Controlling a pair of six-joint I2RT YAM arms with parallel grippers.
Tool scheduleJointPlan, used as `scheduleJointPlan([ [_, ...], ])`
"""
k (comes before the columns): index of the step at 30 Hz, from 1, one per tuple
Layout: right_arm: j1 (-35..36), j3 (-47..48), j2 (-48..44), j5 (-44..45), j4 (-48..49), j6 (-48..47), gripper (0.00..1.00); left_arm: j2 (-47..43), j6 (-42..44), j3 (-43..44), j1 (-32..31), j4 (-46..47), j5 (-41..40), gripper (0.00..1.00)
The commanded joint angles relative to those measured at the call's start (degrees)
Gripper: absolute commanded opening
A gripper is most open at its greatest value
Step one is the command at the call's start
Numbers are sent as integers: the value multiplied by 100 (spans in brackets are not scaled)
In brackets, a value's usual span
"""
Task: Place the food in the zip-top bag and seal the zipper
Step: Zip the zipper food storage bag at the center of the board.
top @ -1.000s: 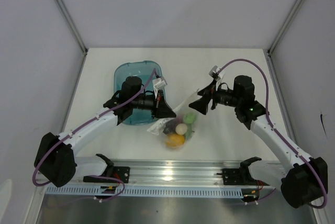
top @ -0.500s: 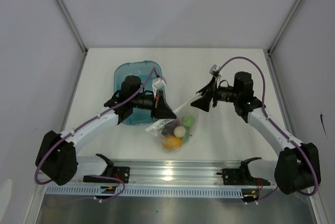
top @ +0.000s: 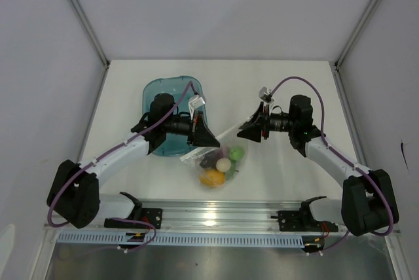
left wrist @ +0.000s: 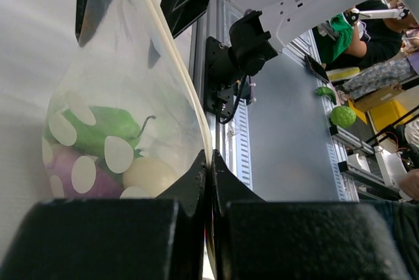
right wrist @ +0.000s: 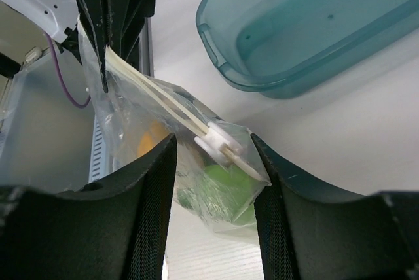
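The zip-top bag [top: 219,162] hangs low between the two grippers, clear with white dots. Inside it are the food pieces: a white ball [top: 224,164], a yellow-orange piece [top: 213,177] and a light green piece [top: 237,154]. The left wrist view shows a green pepper [left wrist: 105,129], a purple piece [left wrist: 72,172] and the white ball [left wrist: 152,175] through the plastic. My left gripper [top: 214,141] is shut on the zipper [left wrist: 178,64] at the bag's left end. My right gripper [top: 240,133] is open, its fingers [right wrist: 152,195] on either side of the bag's right corner and the white slider [right wrist: 220,141].
The teal tub [top: 157,90] stands behind the left gripper and also shows in the right wrist view [right wrist: 308,25]. The aluminium rail [top: 216,218] with the arm bases runs along the near edge. White walls enclose the table on three sides.
My right gripper has moved down and closer to the bag, so its open fingers now straddle the bag's right corner. The left gripper keeps its hold, shifted slightly back.
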Motion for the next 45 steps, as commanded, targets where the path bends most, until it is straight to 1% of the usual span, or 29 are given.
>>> scheduleJointPlan([
  [1,34,-41,33,-228,641,196,49,34,-92,-16,82,443,239,1],
  [3,26,-50,103,-229,703,249,46,60,-101,-42,91,443,239,1],
  [6,17,-67,138,-220,685,258,35,78,-118,-51,126,461,239,1],
  [7,8,-59,138,-246,676,267,25,69,-118,-60,135,461,239,1],
  [9,-1,-58,121,-176,606,302,12,86,-118,-86,152,478,231,1],
  [11,-1,-93,25,-71,510,267,26,104,-144,-86,161,531,239,1],
  [12,-1,-137,-11,-53,544,267,30,104,-171,-95,170,549,239,0],
  [13,-18,-225,-63,-27,588,301,43,121,-197,-104,170,618,239,0],
  [14,-27,-252,-72,9,615,302,48,130,-232,-113,179,645,239,1],
  [15,-36,-269,-81,18,615,293,48,148,-250,-121,179,672,248,1],
  [17,-54,-261,-11,-17,650,328,43,165,-285,-130,179,716,266,0],
  [18,-54,-252,15,-52,676,372,33,166,-285,-174,179,716,266,0],
  [20,-54,-269,24,-44,764,425,25,139,-285,-148,187,716,257,1],
  [21,-62,-287,16,-35,790,442,24,131,-277,-139,187,716,257,1],
  [23,-62,-296,-11,17,817,486,17,104,-268,-174,196,707,257,0],
  [24,-54,-296,-20,44,826,512,0,104,-268,-174,196,681,248,1],
  [29,-36,-164,-107,254,756,916,0,-79,-206,-244,205,672,12,2],
  [30,-10,-120,-195,333,642,917,0,-185,-137,-253,196,620,-111,15],
  [31,43,-68,-239,525,276,873,0,-316,-49,-262,196,523,-269,25],
  [32,95,2,-300,641,28,786,0,-474,187,-262,188,418,-688,34],
  [33,226,151,-405,807,-200,629,0,-781,329,-262,153,260,-857,45],
  [34,297,248,-424,1052,-655,557,0,-923,452,-219,126,146,-1051,52],
  [36,455,537,-407,1116,-1018,391,0,-1221,742,-70,38,13,-1500,68],
  [38,570,679,-354,1309,-1476,302,0,-1311,1067,62,-67,-259,-1684,72],
  [39,684,741,-336,1362,-1599,250,0,-1311,1208,411,-233,-390,-1929,74],
  [40,746,811,-336,1415,-1748,214,0,-1207,1540,545,-339,-818,-2088,74],
  [42,903,855,-327,1573,-1958,144,0,-1031,1840,983,-673,-1189,-2448,75],
  [43,948,882,-345,1591,-2056,83,0,-873,1911,1082,-726,-1244,-2467,75],
  [45,1062,908,-371,1617,-2223,3,0,-775,1851,1153,-744,-963,-2372,75],
])
